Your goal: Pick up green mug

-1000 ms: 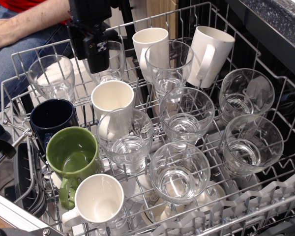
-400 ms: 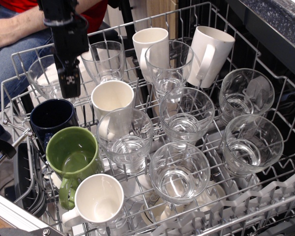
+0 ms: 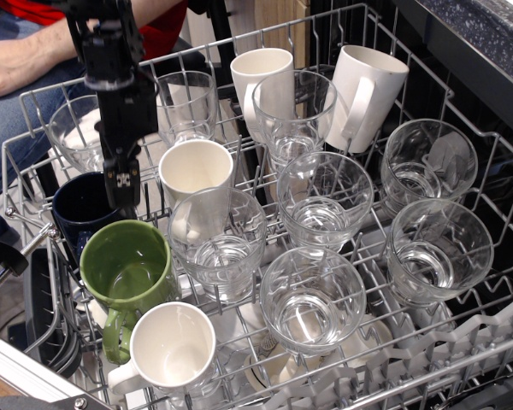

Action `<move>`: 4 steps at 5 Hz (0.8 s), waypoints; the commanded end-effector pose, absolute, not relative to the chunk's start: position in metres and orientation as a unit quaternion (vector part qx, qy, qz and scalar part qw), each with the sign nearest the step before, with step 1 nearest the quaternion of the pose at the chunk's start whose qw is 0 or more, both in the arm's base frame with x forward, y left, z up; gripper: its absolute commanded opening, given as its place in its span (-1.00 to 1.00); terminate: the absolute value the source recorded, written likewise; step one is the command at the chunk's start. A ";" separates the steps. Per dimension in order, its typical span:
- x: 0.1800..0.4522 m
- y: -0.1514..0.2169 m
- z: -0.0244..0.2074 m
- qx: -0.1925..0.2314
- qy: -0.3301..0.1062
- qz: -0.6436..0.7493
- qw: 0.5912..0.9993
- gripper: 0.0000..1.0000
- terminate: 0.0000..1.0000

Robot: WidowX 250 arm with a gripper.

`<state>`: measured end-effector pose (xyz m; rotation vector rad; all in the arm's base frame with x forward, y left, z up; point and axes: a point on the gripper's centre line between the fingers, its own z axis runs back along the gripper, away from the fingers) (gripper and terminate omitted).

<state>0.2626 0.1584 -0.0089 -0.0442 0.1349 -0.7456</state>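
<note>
The green mug (image 3: 126, 269) stands upright in the front left of the dishwasher rack (image 3: 462, 354), its loop handle pointing toward the front. My gripper (image 3: 122, 198) hangs from the black arm just behind it, over the rim of the dark navy mug (image 3: 81, 207). Its fingers look like one narrow black piece from here, so whether they are spread or closed is unclear. The tip is a little above and behind the green mug's far rim, not touching it.
White mugs stand right of the gripper (image 3: 195, 175), in front of the green mug (image 3: 173, 346) and at the back (image 3: 261, 73) (image 3: 368, 90). Several clear glasses fill the middle and right (image 3: 312, 299). A person's arm (image 3: 17, 73) is at the upper left.
The gripper has moved left and down, from over the glass at the back to just above the navy mug behind the green mug. The mugs and glasses have not moved.
</note>
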 end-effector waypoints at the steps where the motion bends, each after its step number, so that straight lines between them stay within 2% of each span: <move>1: 0.255 0.162 -0.027 0.000 0.040 -0.381 0.924 1.00 -1.00; 2: 0.263 0.165 -0.040 0.008 0.001 -0.370 0.929 1.00 -1.00; 4: 0.258 0.165 -0.062 0.016 -0.013 -0.370 0.929 1.00 -1.00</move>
